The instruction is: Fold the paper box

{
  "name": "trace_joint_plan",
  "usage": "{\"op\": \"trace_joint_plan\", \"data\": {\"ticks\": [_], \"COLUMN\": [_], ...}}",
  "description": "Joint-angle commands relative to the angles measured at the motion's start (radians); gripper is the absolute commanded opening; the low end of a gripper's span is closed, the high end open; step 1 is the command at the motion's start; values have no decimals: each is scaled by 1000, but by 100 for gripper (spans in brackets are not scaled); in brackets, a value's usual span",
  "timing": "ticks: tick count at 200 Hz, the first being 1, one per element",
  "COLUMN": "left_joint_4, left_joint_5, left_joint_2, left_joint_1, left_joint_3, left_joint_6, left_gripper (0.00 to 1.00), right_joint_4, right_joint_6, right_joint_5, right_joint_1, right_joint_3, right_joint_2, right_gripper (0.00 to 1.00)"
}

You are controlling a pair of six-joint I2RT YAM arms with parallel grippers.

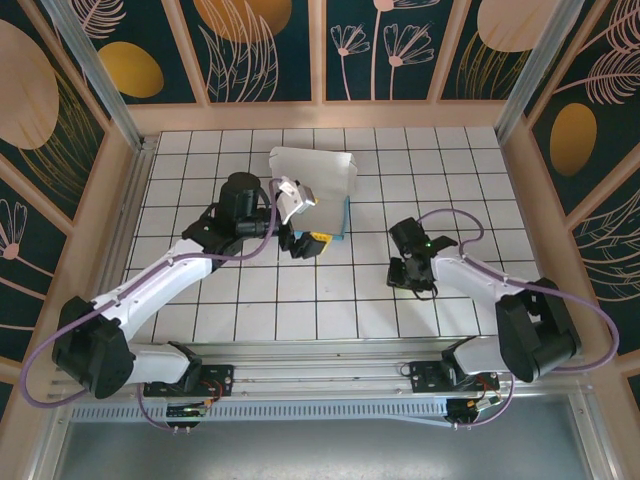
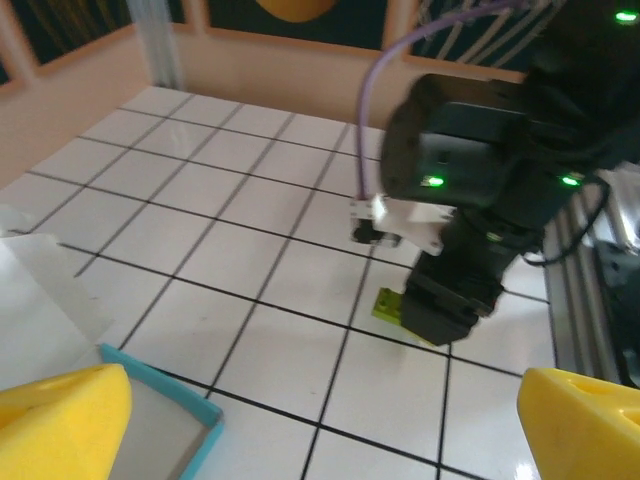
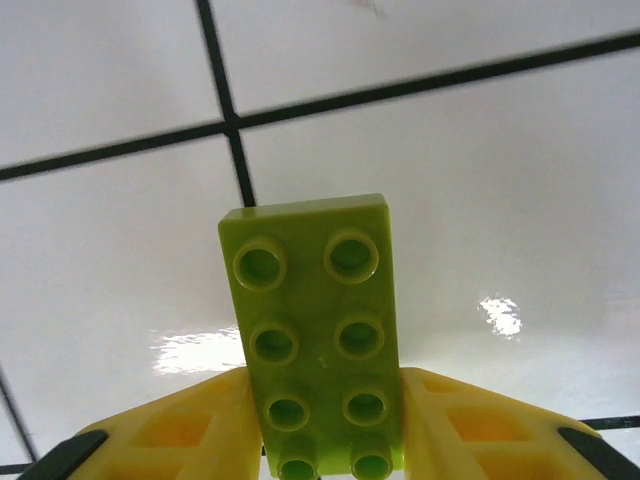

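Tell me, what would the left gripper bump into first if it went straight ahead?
Probably the right gripper, down over a green brick ahead. Only bare table lies between, but depth is unclear, so it may touch the table first.

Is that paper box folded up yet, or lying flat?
Mostly flat: the box lies white face up, with one white side panel raised at the far end.
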Motion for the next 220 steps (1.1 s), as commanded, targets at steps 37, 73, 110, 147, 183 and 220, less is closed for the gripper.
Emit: {"op": "trace_joint_plan", "data": {"ticks": [37,73,110,147,183,220], "left_joint_4": [-78,-59,-84,-129,-216,-167], "left_joint_5": [-374,-581,-649,-504,-473,-456], "left_joint_2": [-87,-221,-373,-548,-564,-528], "left_joint_1": [96,163,163,163,163,163], "left_joint_3": [48,-18,-119,-218,-211,-224], "left_joint_6": [-227,-284,-155,38,96,64], "left_gripper": [99,99,99,99,99,98], "right_joint_4": [-19,-19,-34,-137,-133,-139], "right_joint_6": [-216,-521,-921,-1145,-1240,-1245], "right_joint_5": [116,147,121,124,144,128], "right_joint_1": [80,209,255,223,198,202], "right_joint_3": [247,471,695,987,1142,1280], "right_joint_2": [-42,124,384,709,910,1013], "right_gripper": [35,35,36,35,27,32]}}
